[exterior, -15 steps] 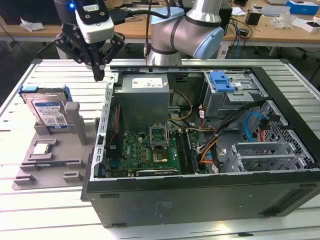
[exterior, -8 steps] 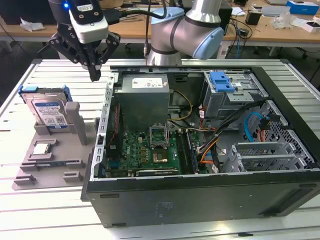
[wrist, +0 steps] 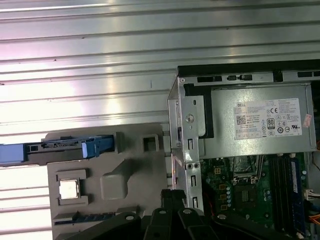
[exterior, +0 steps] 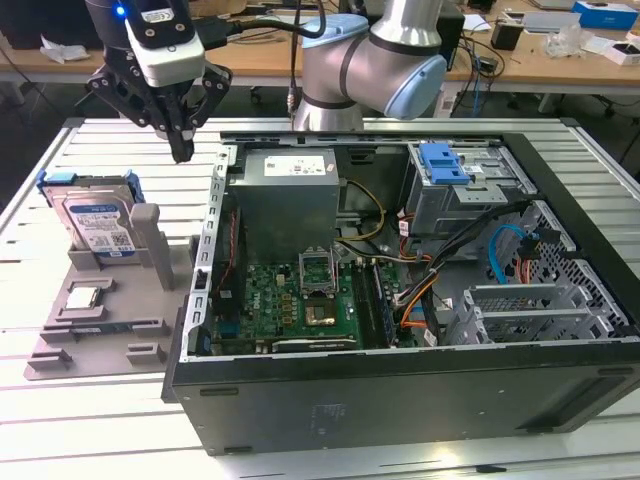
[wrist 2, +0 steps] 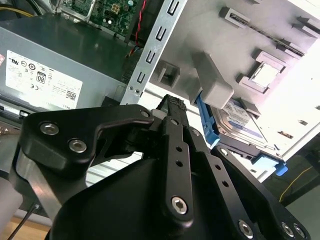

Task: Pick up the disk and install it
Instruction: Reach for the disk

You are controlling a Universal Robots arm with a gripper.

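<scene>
Closed hand (exterior: 181, 150) hangs above the gap between disk (exterior: 98, 225) and case edge (exterior: 212, 232)

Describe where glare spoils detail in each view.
Exterior view: even light, mild sheen on the ribbed aluminium table. Second wrist view: the grey plastic tray partly bleaches to white. First wrist view: glare bands streak the table, washing out the small square silver chip.

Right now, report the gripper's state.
Gripper: jaws closed, holding nothing. The disk stands in the grey tray.
</scene>
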